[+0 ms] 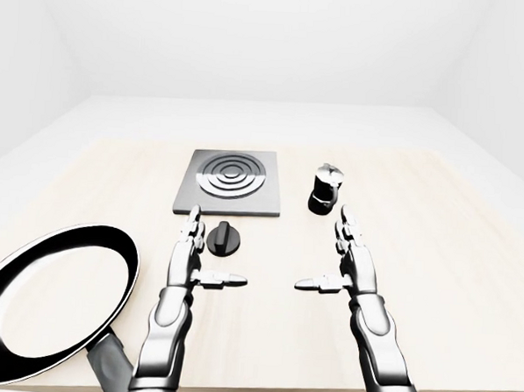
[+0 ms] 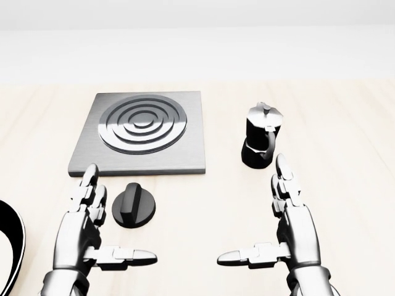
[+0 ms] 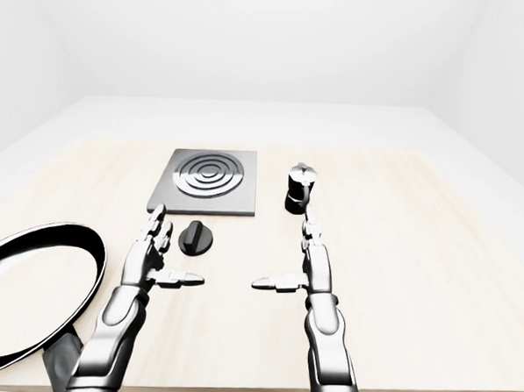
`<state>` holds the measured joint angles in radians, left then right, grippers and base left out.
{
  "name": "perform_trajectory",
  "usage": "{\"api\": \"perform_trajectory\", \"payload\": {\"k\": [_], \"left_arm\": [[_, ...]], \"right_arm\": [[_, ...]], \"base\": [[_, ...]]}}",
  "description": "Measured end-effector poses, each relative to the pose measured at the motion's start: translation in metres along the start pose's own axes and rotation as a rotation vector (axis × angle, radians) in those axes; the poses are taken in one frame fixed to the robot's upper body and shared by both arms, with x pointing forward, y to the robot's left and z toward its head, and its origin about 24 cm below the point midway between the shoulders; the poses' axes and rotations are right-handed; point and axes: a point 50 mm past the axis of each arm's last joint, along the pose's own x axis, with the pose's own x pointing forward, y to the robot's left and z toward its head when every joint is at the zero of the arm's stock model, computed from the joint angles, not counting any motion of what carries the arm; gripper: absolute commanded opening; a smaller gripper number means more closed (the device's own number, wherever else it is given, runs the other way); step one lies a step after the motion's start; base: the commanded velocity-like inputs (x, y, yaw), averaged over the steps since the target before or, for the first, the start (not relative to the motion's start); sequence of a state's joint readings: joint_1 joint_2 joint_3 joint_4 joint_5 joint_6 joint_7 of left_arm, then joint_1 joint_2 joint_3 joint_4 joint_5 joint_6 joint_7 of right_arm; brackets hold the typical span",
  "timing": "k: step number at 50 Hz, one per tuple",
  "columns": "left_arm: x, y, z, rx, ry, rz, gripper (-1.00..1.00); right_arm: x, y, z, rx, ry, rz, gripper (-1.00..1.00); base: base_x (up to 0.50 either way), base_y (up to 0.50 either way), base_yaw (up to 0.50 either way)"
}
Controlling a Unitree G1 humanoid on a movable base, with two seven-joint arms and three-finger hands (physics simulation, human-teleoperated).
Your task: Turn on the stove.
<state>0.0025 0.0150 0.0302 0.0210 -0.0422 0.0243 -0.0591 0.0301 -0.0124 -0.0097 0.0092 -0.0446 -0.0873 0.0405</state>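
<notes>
Two open hands, knob (image 2: 135,205) just beside left fingers (image 2: 88,189)

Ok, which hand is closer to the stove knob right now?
Left. The left hand is open just left of the knob in the head view, not touching it. The right hand is open well off to the knob's right, below the moka pot.
</notes>
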Motion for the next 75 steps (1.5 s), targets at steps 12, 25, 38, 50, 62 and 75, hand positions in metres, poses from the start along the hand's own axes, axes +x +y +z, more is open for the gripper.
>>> {"api": "perform_trajectory", "payload": {"k": [12,25,38,50,62,75], "left_arm": [[0.003,0.001,-0.002,-0.006,0.019,-0.004,1.00],[0.006,0.000,-0.007,-0.017,0.051,-0.014,1.00],[0.009,0.001,-0.012,-0.021,0.084,-0.015,1.00],[0.011,0.002,-0.015,-0.024,0.102,-0.010,1.00],[0.013,0.003,-0.018,-0.029,0.117,-0.008,1.00],[0.016,-0.001,-0.024,-0.028,0.154,-0.044,1.00]], "right_arm": [[0.000,0.000,-0.001,0.001,0.004,0.001,1.00],[0.000,0.000,-0.001,0.002,0.004,0.002,1.00],[0.000,0.000,-0.001,0.003,0.005,0.002,1.00],[0.000,0.000,-0.001,0.003,0.004,0.003,1.00],[0.000,0.000,-0.001,0.003,0.003,0.005,1.00],[0.000,0.001,0.000,0.002,0.003,0.007,1.00]], "base": [[0.00,0.00,0.00],[0.00,0.00,0.00],[0.00,0.00,0.00],[0.00,0.00,0.00],[0.00,0.00,0.00],[0.00,0.00,0.00]]}}
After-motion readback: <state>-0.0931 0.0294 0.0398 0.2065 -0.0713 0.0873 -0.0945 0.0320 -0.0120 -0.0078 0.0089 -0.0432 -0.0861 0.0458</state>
